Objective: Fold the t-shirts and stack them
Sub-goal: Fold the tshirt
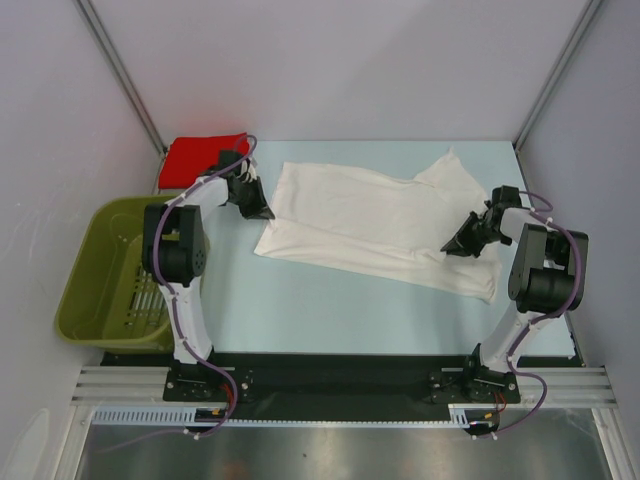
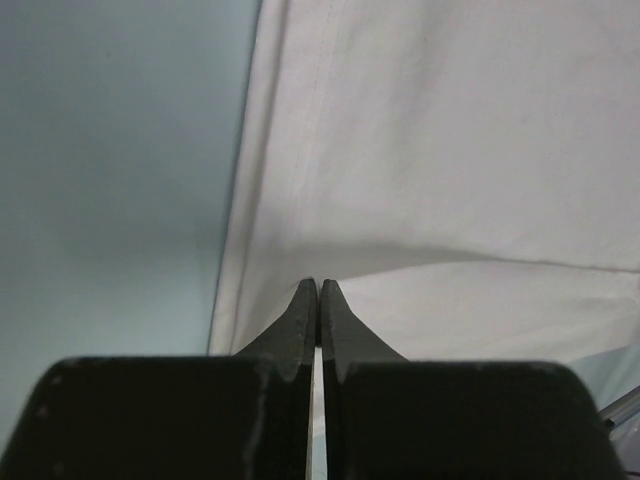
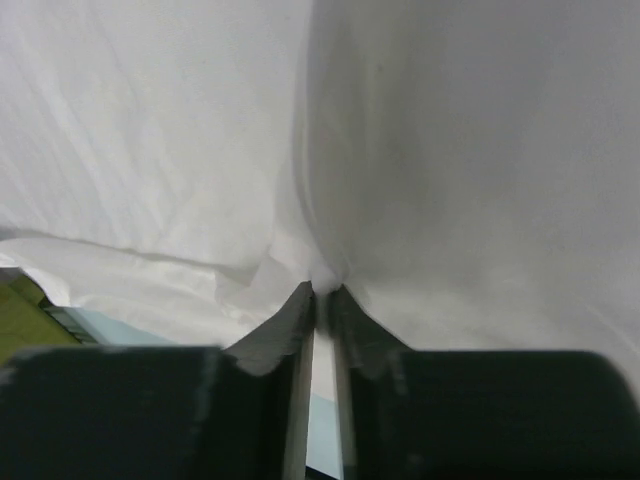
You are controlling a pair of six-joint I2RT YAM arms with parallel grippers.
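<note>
Nearest, by the right edge of the table (image 1: 330, 310), the right gripper (image 1: 458, 245) is pinched onto the white t-shirt (image 1: 370, 215) spread across the middle. Farther back, the left gripper (image 1: 258, 208) is clamped on its left edge. The red t-shirt (image 1: 195, 155) lies folded at the far left corner.

Lit brightly and evenly from overhead in the top view, with only thin, soft shadows on the table (image 1: 330, 310) along the near hem of the white t-shirt (image 1: 370, 215). Caught a dull glare on the metal strip (image 1: 330, 455) at the near edge. Bowed straight lines slightly toward the corners. Blurred the black fingers (image 2: 298, 325) heavily in the right wrist view; rendered the cloth soft, pale on the left and shaded grey on the right in the right wrist view.
</note>
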